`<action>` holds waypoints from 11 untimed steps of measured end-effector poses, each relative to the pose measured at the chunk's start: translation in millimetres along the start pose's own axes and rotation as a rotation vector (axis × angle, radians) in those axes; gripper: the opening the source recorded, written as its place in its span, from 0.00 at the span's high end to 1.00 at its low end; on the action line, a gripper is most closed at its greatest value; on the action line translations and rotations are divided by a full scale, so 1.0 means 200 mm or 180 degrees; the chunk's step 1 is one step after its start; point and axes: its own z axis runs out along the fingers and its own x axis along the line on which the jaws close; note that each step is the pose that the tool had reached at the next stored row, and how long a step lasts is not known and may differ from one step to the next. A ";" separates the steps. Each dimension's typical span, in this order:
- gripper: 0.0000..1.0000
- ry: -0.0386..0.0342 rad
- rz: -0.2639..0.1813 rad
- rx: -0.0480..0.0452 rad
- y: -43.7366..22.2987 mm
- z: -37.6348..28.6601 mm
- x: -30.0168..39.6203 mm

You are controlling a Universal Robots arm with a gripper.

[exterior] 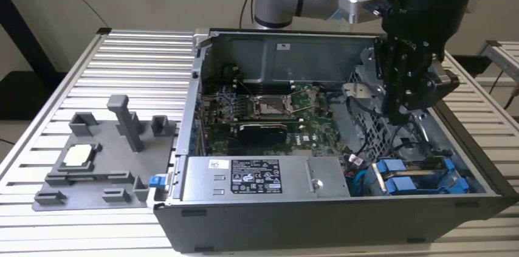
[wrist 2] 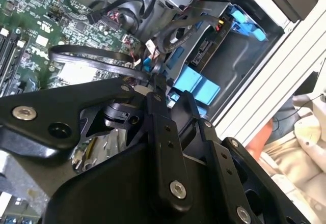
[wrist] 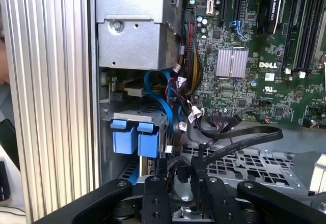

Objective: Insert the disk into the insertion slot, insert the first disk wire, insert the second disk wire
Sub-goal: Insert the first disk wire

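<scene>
The disk (exterior: 422, 182), in its bright blue carrier, lies in the insertion slot (wrist: 105, 117) at the near corner of the open computer case on the exterior view's right. Its two blue tabs (wrist: 135, 135) face the inside of the case and also appear in the second wrist view (wrist 2: 196, 84). My gripper (exterior: 397, 114) hangs inside the case just behind the disk, over the perforated cage. In both wrist views its black fingers (wrist: 155, 193) are closed on the black connector of a flat black disk wire (wrist: 244, 135), which loops over the cage. The gripper tip (wrist 2: 155, 79) points toward the blue tabs.
A green motherboard (exterior: 268, 108) fills the middle of the case, with a grey power supply (exterior: 259, 178) in front. The perforated grey cage (wrist: 244, 160) lies under the wire. A bundle of coloured cables (wrist: 186, 81) hangs beside the slot. A grey fixture (exterior: 97, 154) stands on the ribbed table. A person (wrist 2: 300, 132) is beside the table.
</scene>
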 end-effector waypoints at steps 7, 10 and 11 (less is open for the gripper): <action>0.76 0.0030 -0.0004 -0.0001 0.000 0.000 0.000; 0.76 0.0043 -0.0006 -0.0002 0.000 0.000 0.000; 0.76 0.0047 -0.0007 -0.0002 0.000 0.000 0.000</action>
